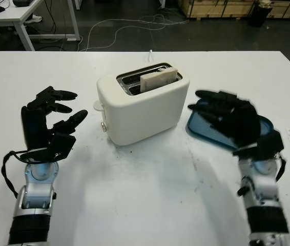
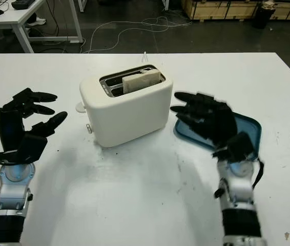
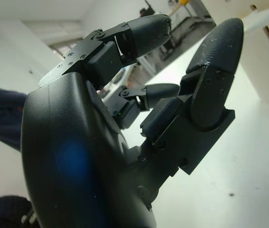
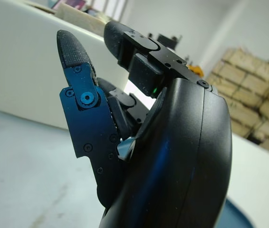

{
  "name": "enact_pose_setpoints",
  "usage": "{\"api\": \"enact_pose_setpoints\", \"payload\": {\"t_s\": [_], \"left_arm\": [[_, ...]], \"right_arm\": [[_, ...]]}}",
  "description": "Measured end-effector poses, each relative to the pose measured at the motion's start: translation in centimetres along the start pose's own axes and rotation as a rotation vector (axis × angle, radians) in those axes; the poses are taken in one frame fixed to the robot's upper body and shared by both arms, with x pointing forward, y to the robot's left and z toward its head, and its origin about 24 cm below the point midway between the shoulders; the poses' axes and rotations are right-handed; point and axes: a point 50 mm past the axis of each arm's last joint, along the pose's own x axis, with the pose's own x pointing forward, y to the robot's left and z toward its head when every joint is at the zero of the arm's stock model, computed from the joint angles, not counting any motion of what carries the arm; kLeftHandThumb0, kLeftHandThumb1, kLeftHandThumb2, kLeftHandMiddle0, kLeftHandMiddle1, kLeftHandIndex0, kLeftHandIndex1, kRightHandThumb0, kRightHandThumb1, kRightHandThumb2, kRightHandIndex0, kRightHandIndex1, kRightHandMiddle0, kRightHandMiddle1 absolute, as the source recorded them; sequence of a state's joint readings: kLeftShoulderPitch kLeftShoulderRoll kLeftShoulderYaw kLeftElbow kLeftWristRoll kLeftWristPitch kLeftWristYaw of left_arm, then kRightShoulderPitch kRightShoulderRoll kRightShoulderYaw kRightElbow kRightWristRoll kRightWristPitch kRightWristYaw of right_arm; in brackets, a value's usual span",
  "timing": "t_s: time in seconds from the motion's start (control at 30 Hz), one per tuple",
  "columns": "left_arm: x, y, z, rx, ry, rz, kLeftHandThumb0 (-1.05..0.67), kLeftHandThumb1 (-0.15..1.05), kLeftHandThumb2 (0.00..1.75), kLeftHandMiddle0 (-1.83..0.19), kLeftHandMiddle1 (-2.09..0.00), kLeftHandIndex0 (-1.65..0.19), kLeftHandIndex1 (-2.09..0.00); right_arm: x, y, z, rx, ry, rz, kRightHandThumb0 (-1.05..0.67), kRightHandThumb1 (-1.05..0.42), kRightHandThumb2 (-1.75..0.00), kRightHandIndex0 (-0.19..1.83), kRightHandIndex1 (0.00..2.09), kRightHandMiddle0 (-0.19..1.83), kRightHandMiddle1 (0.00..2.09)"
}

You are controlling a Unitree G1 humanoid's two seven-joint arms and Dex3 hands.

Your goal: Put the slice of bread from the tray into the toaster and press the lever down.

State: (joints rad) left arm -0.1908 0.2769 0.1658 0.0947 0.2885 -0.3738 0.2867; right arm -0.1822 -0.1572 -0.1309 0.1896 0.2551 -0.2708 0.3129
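A cream toaster (image 1: 145,107) stands mid-table with a slice of bread (image 1: 159,79) sticking up out of its nearer slot. Its lever (image 1: 98,106) juts from the left end, in the raised position. The blue tray (image 1: 206,128) lies to the right of the toaster, bare where it shows. My right hand (image 1: 222,110) hovers over the tray, open, just right of the toaster (image 4: 25,61). My left hand (image 1: 53,115) is open and held upright left of the toaster, a short way from the lever (image 3: 260,21).
The white table (image 1: 145,195) has free room in front of the toaster. Beyond the far edge are the dark floor with cables (image 1: 129,25), another desk (image 1: 12,15) at the back left and wooden crates (image 1: 222,7) at the back right. A person's dark sleeve (image 3: 1,114) is visible.
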Motion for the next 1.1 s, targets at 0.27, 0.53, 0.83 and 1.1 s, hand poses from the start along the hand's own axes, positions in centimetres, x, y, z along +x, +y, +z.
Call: {"api": "enact_pose_setpoints", "payload": {"t_s": [0.27, 0.53, 0.83, 1.1], "left_arm": [[2.1, 1.5, 1.1, 0.075, -0.114, -0.103, -0.86, 0.75, 0.01, -1.17, -0.78, -1.18, -0.41], [3.9, 3.2, 2.1, 0.198, -0.209, -0.241, -0.84, 0.72, 0.0, -1.39, -0.58, -1.36, -0.12], [5.8, 4.3, 3.3, 0.355, -0.313, -0.402, -0.8, 0.79, 0.02, -1.46, -0.61, -1.41, -0.05], [7.9, 4.6, 4.5, 0.507, -0.392, -0.604, -0.79, 0.84, 0.02, -1.41, -0.59, -1.36, 0.0]], "right_arm": [[0.1, 0.9, -0.7, 0.028, 0.045, -0.032, -0.49, -0.87, 0.0, 1.12, 0.13, 1.08, 0.02], [0.4, 1.5, -0.9, -0.023, 0.063, -0.029, -0.49, -0.88, 0.0, 1.14, 0.12, 1.07, 0.01], [1.1, 1.5, -1.4, -0.023, 0.096, -0.033, -0.52, -0.86, 0.0, 1.18, 0.11, 1.1, 0.01], [1.3, 1.3, -1.7, -0.038, 0.113, -0.041, -0.52, -0.86, 0.0, 1.19, 0.09, 1.1, 0.0]]}}
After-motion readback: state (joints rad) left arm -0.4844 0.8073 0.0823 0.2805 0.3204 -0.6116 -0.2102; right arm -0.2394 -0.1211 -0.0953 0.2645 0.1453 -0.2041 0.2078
